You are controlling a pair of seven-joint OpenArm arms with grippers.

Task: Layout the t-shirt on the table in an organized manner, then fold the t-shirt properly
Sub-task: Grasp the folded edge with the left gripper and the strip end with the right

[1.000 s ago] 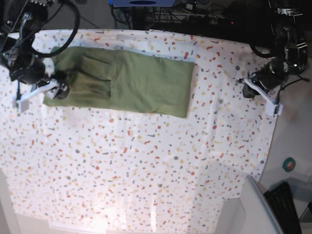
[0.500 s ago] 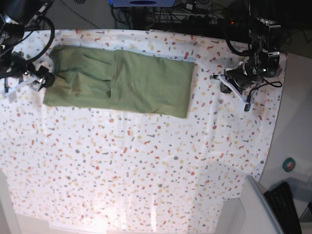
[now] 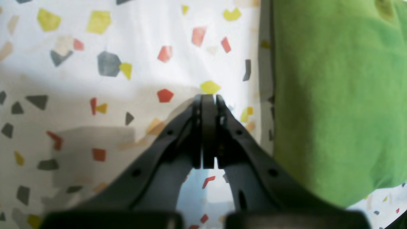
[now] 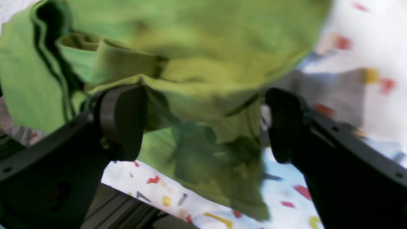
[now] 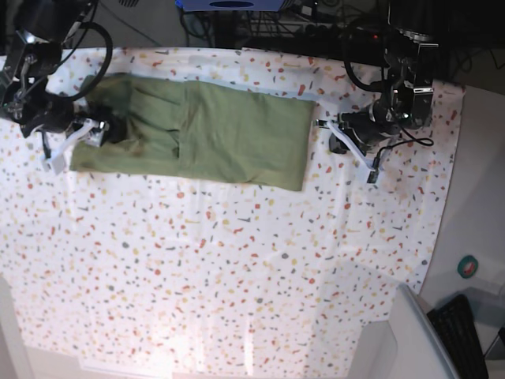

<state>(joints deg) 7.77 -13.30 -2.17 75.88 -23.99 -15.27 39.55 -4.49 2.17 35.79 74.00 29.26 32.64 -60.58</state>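
My left gripper (image 5: 330,136), pressed together, has moved in beside the olive-green cotton t-shirt (image 5: 205,133); my right gripper (image 4: 203,127), spread, straddles its blurred, bunched edge.

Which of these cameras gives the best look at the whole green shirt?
The base view: the t-shirt lies there complete, a folded strip on the table. The right wrist view shows only a blurry bunched end between the open right hand. The left wrist view catches just one flat edge beside the shut left hand.
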